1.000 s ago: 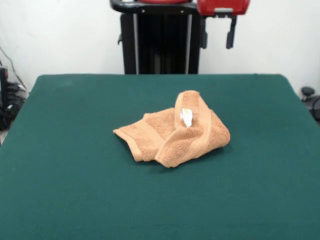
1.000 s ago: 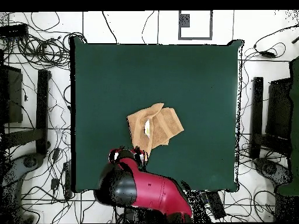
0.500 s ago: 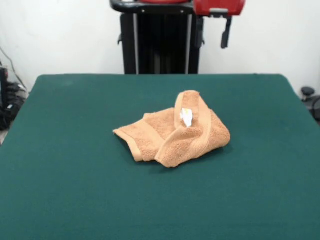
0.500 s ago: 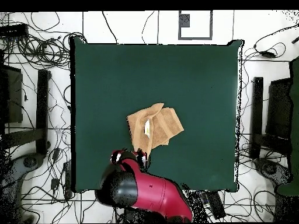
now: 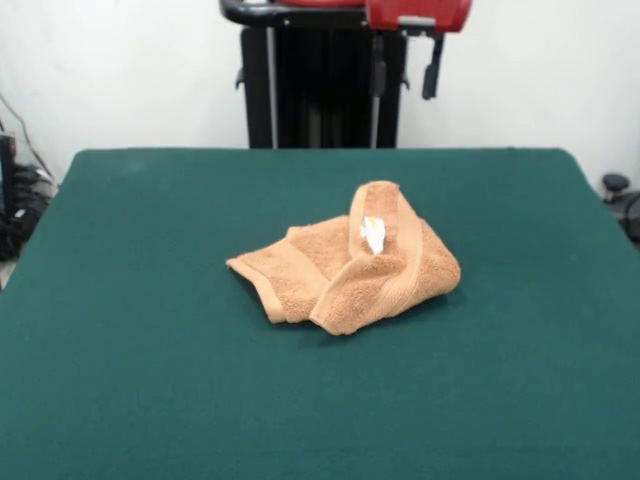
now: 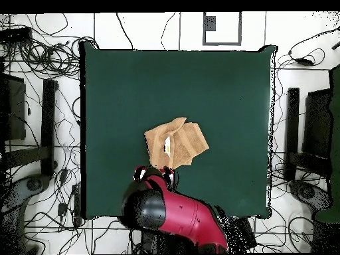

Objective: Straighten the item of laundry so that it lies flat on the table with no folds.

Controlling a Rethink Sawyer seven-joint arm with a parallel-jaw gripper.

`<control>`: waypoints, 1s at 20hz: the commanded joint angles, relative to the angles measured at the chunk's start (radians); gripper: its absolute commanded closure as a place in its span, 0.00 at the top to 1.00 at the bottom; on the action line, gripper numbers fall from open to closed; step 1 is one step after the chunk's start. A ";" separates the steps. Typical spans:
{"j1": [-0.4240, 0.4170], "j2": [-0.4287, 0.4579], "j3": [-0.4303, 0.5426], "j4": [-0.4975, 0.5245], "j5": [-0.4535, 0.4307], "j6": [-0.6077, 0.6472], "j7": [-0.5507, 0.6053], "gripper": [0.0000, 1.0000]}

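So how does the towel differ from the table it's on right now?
The towel is light orange terry, crumpled and folded over itself with a white tag showing. The table is dark green, smooth and flat. The towel is far smaller, covering only the table's middle. Both are cloth-surfaced.

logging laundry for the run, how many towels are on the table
1. The towel lies crumpled near the middle of the green table, its white tag showing on top.
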 commanded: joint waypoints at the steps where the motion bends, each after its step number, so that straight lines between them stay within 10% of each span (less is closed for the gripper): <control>1: -0.006 0.093 0.022 -0.060 0.058 0.028 0.233 1.00; 20: 0.121 0.134 -0.141 -0.106 0.179 0.125 0.316 1.00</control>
